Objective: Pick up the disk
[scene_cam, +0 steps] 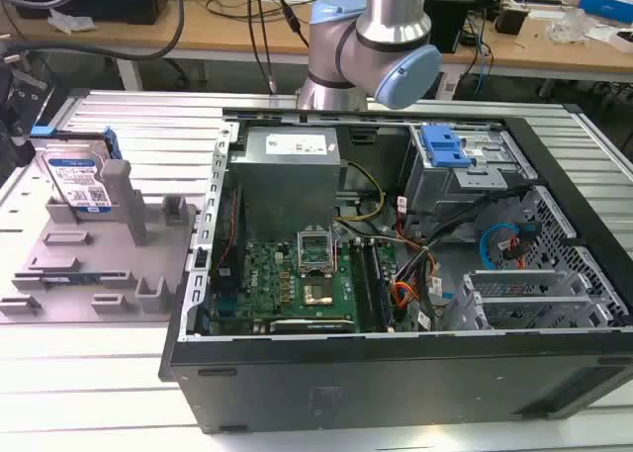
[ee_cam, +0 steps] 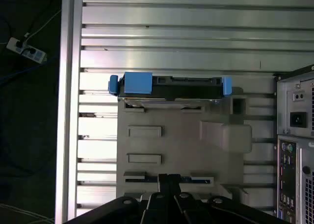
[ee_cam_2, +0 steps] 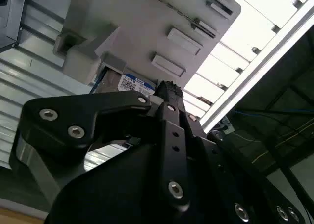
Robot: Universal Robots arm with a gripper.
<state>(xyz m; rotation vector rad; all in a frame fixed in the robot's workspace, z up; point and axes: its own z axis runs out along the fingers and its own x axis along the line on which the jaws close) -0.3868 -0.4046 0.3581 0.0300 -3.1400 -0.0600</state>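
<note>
One disk stands propped in one grey fixture, at the exterior view's left of one open PC case. We see one gripper w/ fingers together, empty, apart from disk.

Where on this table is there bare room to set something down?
Bare slatted table nearer the camera than the grey fixture, on the exterior view's left of the computer case; another strip beyond the disk. The case's inside is crowded with boards and cables.
</note>
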